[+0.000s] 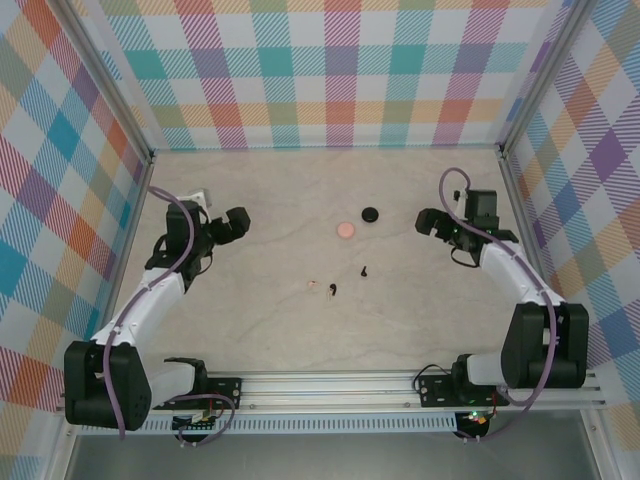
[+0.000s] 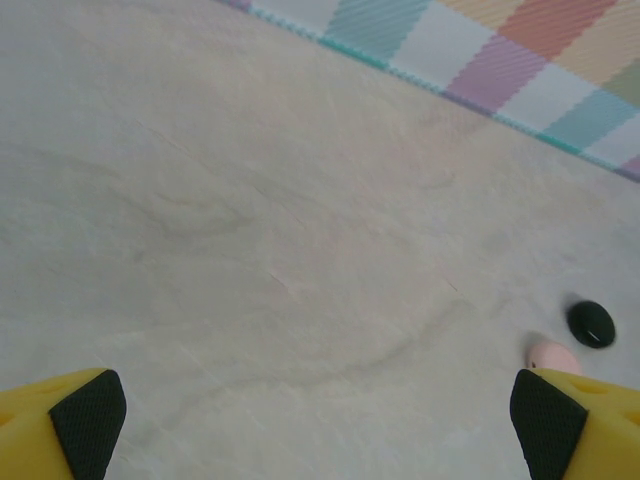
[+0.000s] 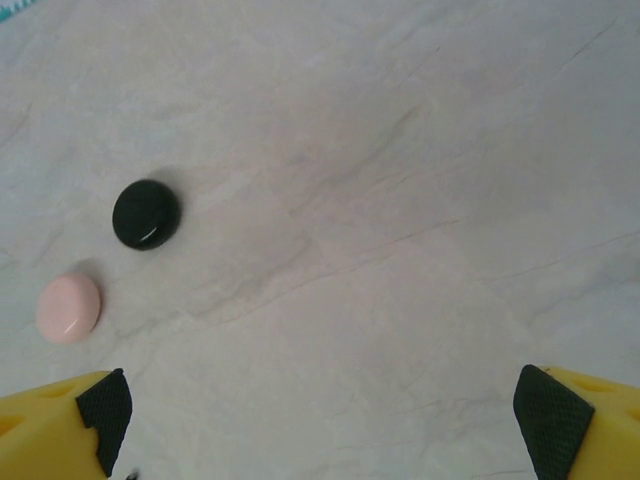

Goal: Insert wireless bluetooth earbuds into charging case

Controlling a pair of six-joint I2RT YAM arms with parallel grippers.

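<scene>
- Top external: left gripper [image 1: 232, 224] and right gripper [image 1: 430, 222] hang wide open and empty, well apart; the right black earbud [image 1: 365, 271], left black earbud [image 1: 331, 291] and whitish earbud [image 1: 312, 286] lie loose on the table [image 1: 250, 330], nearer the bases than the black disc [image 1: 371, 214] and pink disc [image 1: 346, 231], probably the cases
- Left wrist: jaws spread wide over bare table; both discs sit far right
- Right wrist: jaws wide, discs at left. No earbud is picked yet; next comes a fine pinch on a tiny stem

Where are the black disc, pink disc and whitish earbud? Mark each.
black disc [image 3: 146, 213], right wrist view, centre of top.
pink disc [image 3: 69, 307], right wrist view, centre of top.
whitish earbud [image 1: 312, 286], top external view, its middle.
</scene>
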